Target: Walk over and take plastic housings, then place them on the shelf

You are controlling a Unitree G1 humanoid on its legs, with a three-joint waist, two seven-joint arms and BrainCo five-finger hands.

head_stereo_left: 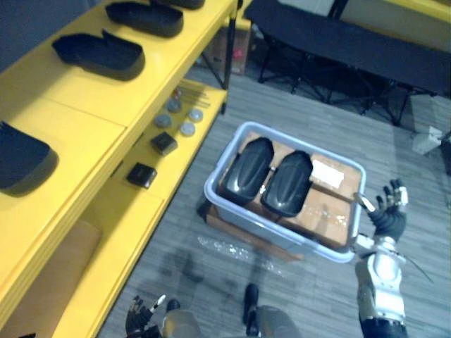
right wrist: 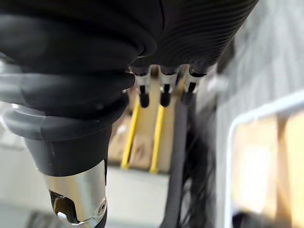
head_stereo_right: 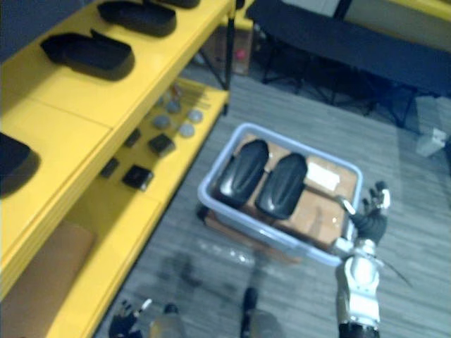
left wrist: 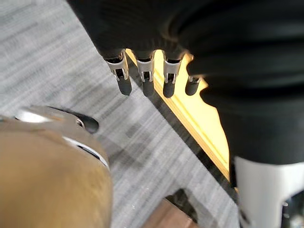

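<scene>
Now spread wide and empty, the right hand (head_stereo_left: 390,208) hovers beside the bin (head_stereo_left: 211,191), apparently poised for the two plastic housings (head_stereo_left: 248,171) lying to its left; the left hand (head_stereo_left: 141,317) hangs open.

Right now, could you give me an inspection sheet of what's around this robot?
Surface: grey floor; yellow shelf at the left.
Job's things: two black housings lie side by side in the pale bin on the floor; other housings on the shelf's top.
Clutter: small black blocks and grey discs on the lower shelf.
Hands: right hand open beside the bin's corner; left hand open, low, holding nothing.
Cables: a thin dark one beside the right wrist.
Surroundings: dark bench behind the bin.
</scene>
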